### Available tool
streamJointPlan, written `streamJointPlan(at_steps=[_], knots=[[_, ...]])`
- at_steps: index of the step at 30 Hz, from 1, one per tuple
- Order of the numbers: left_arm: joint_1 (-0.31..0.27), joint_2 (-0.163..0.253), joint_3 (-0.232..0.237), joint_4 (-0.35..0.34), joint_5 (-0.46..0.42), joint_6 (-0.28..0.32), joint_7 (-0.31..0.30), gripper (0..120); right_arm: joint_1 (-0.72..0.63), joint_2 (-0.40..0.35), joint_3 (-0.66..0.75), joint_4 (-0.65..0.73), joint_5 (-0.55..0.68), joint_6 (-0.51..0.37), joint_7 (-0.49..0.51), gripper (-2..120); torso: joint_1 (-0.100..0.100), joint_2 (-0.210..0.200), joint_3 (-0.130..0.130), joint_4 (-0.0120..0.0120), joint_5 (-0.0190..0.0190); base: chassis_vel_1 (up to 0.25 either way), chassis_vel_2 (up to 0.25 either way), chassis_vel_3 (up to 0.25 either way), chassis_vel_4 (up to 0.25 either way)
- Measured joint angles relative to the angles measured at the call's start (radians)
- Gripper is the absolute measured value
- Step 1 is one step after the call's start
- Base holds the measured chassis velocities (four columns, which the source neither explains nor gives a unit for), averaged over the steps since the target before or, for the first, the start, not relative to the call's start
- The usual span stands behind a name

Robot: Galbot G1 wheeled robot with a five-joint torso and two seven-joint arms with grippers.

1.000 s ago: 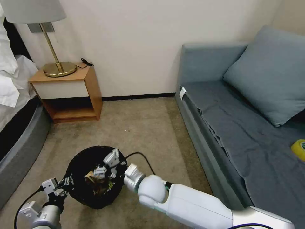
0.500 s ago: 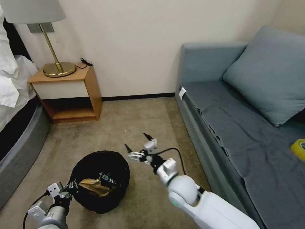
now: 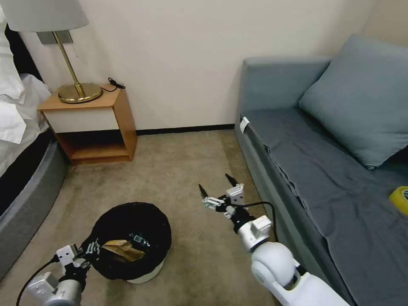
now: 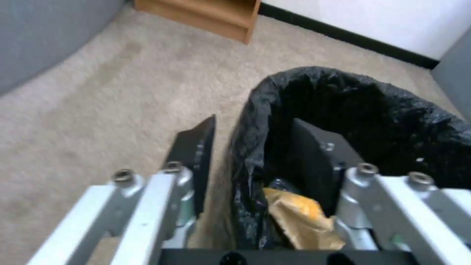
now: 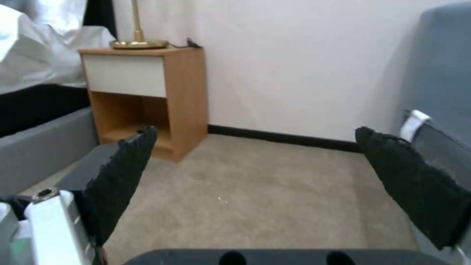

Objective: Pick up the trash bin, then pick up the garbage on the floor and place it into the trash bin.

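- Sofa (image 3: 323,170): grey-blue woven fabric, long flat seat, one plump square cushion (image 3: 361,97) against the far right corner.
- Carpet (image 3: 182,170): beige, short pile, mottled.
- Nightstand (image 3: 91,123): boxy orange-brown wood with a white drawer front, far left against the wall; a brass lamp (image 3: 76,80) with a round base stands on it.
- Trash bin (image 3: 131,240): round, lined with crinkled glossy black plastic, a pale body showing at the base; near left on the carpet. Inside lie a gold-brown wrapper (image 3: 121,250), creased, and a small dark packet (image 3: 139,240).
- Right arm: white shell, metal wrist, reaching forward from the near right, level above the carpet.
- Right gripper (image 3: 217,191): two black serrated fingers spread wide, holding nothing, between bin and sofa.
- Left gripper (image 4: 250,154): near left, at the bin's near rim; one flat black finger outside the liner, one inside, straddling the rim wall.
- Tape roll (image 3: 399,199): yellow, on the sofa seat, far right edge.
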Motion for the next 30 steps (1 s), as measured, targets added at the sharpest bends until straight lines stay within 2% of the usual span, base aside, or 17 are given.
streamJointPlan(at_steps=[1, 3, 5, 8, 10, 12, 13, 15, 16, 18, 20, 21, 23, 25, 26, 30], knots=[[0.0, 0.0, 0.0, 0.0, 0.0, 0.0, 0.0, 52, 0.0, 0.0, 0.0, 0.0, 0.0, 0.0, 0.0, 100, 0.0, 0.0, 0.0, 0.0, 0.0, 0.0, 0.0, 0.0, 0.0], [0.031, 0.001, -0.017, -0.023, 0.045, -0.013, 0.016, 63, -0.043, -0.011, 0.041, 0.029, -0.001, -0.014, -0.001, 100, 0.0, 0.0, 0.0, 0.0001, 0.0, 0.0, 0.0, 0.0, 0.0], [0.039, 0.0, -0.02, -0.028, 0.053, -0.017, 0.017, 66, -0.054, -0.012, 0.048, 0.035, -0.004, -0.016, -0.002, 100, 0.0, 0.0, 0.0, 0.0, -0.0001, 0.0, 0.0, 0.0, 0.0], [0.103, 0.005, -0.048, -0.079, 0.079, -0.03, 0.038, 81, -0.131, -0.008, 0.093, 0.075, -0.034, -0.023, -0.005, 100, 0.0, 0.0, 0.0, 0.0002, -0.0002, 0.0, 0.0, 0.0, 0.0], [0.114, 0.008, -0.061, -0.098, 0.077, -0.03, 0.055, 84, -0.149, -0.002, 0.104, 0.084, -0.044, -0.029, -0.002, 100, 0.0, 0.0, 0.0, 0.0002, -0.0001, 0.0, 0.0, 0.0, 0.0], [0.113, 0.009, -0.09, -0.149, 0.126, -0.074, 0.12, 94, -0.2, 0.032, 0.132, 0.116, -0.069, -0.059, 0.043, 100, 0.0, 0.0, 0.0, 0.0002, 0.0, 0.0, 0.0, 0.0, 0.0], [0.105, 0.008, -0.088, -0.166, 0.154, -0.101, 0.147, 98, -0.215, 0.045, 0.144, 0.126, -0.079, -0.068, 0.057, 100, 0.0, 0.0, 0.0, 0.0001, 0.0001, 0.0, 0.0, 0.0, 0.0], [0.076, -0.001, -0.051, -0.183, 0.196, -0.163, 0.174, 100, -0.241, 0.068, 0.165, 0.139, -0.105, -0.077, 0.078, 100, 0.0, 0.0, 0.0, 0.0001, 0.0, 0.0, 0.0, 0.0, 0.0], [0.076, -0.001, -0.051, -0.183, 0.196, -0.163, 0.174, 100, -0.241, 0.068, 0.165, 0.139, -0.105, -0.077, 0.078, 100, 0.0, 0.0, 0.0, 0.0001, 0.0, 0.0, 0.0, 0.0, 0.0], [0.044, -0.014, 0.005, -0.184, 0.218, -0.208, 0.172, 100, -0.265, 0.089, 0.188, 0.147, -0.131, -0.077, 0.086, 100, 0.0, 0.0, 0.0, 0.0, -0.0002, 0.0, 0.0, 0.0, 0.0], [0.017, -0.031, 0.061, -0.185, 0.229, -0.223, 0.154, 100, -0.288, 0.109, 0.209, 0.156, -0.16, -0.075, 0.088, 100, 0.0, 0.0, 0.0, 0.0001, 0.0, 0.0, 0.0, 0.0, 0.0], [0.017, -0.031, 0.061, -0.185, 0.229, -0.223, 0.154, 100, -0.288, 0.109, 0.209, 0.156, -0.16, -0.075, 0.088, 100, 0.0, 0.0, 0.0, 0.0001, 0.0, 0.0, 0.0, 0.0, 0.0], [-0.007, -0.046, 0.121, -0.181, 0.263, -0.237, 0.135, 100, -0.309, 0.128, 0.231, 0.166, -0.196, -0.066, 0.085, 100, 0.0, 0.0, 0.0, 0.0, 0.0, 0.0, 0.0, 0.0, 0.0], [-0.017, -0.05, 0.168, -0.179, 0.28, -0.236, 0.123, 100, -0.319, 0.141, 0.247, 0.174, -0.218, -0.061, 0.084, 100, 0.0, 0.0, 0.0, -0.0001, -0.0001, 0.0, 0.0, 0.0, 0.0], [-0.017, -0.05, 0.168, -0.179, 0.28, -0.236, 0.123, 100, -0.319, 0.141, 0.247, 0.174, -0.218, -0.061, 0.084, 100, 0.0, 0.0, 0.0, -0.0001, -0.0001, 0.0, 0.0, 0.0, 0.0], [-0.023, -0.05, 0.281, -0.183, 0.29, -0.177, 0.068, 100, -0.335, 0.168, 0.274, 0.189, -0.232, -0.054, 0.085, 100, 0.0, 0.0, 0.0, 0.0, 0.0, 0.0, 0.0, 0.0, 0.0]])
